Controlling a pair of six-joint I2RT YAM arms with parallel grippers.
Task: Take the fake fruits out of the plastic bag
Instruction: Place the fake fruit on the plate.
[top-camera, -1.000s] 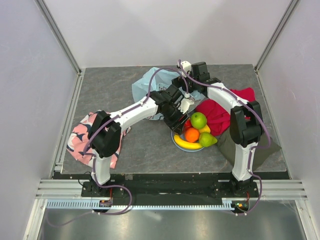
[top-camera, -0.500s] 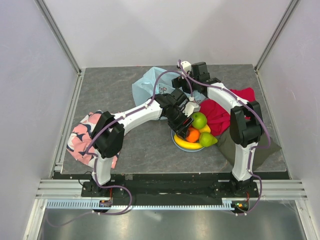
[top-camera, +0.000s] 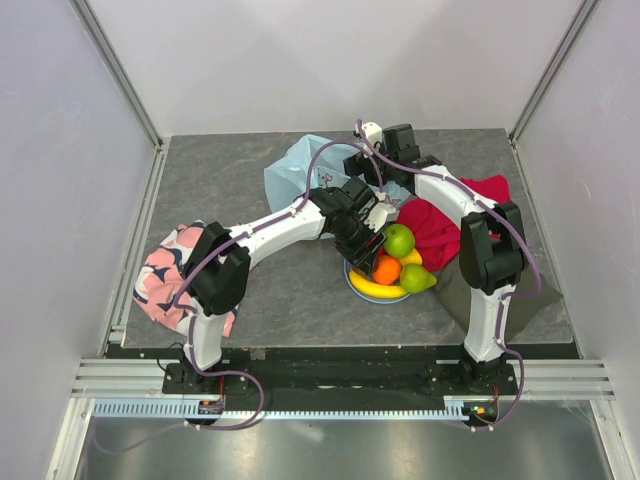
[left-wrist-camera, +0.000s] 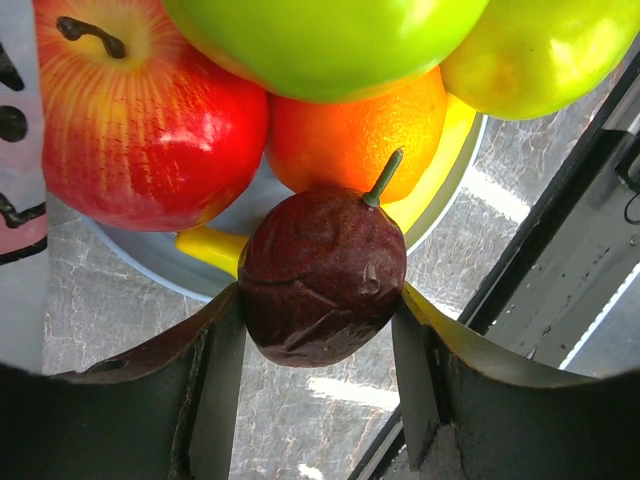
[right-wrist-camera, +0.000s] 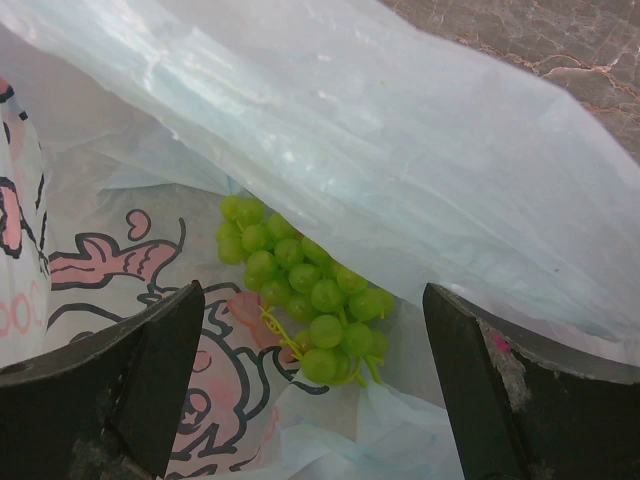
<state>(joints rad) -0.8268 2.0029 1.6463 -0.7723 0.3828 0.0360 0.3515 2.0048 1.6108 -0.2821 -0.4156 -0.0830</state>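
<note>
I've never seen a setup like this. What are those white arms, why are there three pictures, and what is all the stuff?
These are two robot arms bolted to a table. The wide picture looks down from above; the two close-ups come from a small camera on each wrist, so the dark shapes at the bottom are that arm's own fingers. The left end effector grips a dark plum close to a light-blue plate piled with a red apple, orange, green apple, pear and banana. The right end effector is open, facing a green grape bunch inside the pale plastic bag. A pink cloth and a red cloth also lie on the table.
</note>
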